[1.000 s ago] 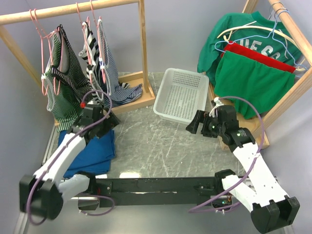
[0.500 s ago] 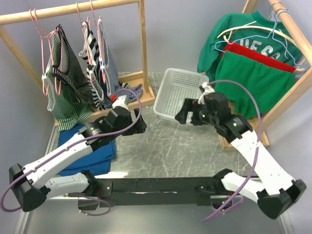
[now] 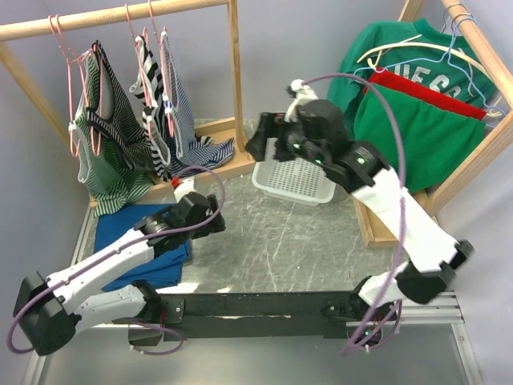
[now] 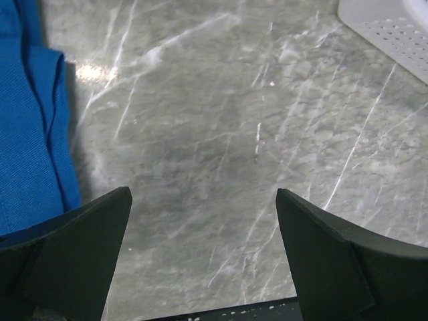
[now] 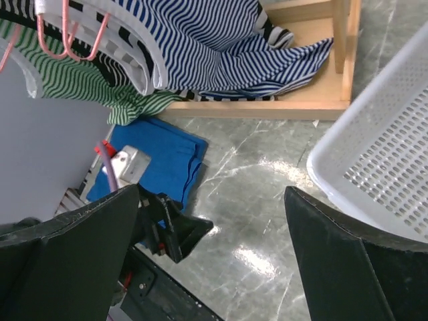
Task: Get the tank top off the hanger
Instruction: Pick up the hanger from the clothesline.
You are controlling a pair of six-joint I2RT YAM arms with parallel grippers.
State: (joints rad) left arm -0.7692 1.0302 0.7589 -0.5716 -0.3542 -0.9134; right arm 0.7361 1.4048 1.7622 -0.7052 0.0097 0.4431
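Grey marble table (image 3: 264, 241), lilac wall (image 3: 280, 56), tank top (image 3: 179, 120) hanging

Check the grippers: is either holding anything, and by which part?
Nothing is held. The left gripper is open above the table, and the right gripper is open in the air near the basket.

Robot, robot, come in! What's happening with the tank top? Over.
Left gripper open, over table. Right gripper open, facing rack. Tank top hanging there, ungripped.
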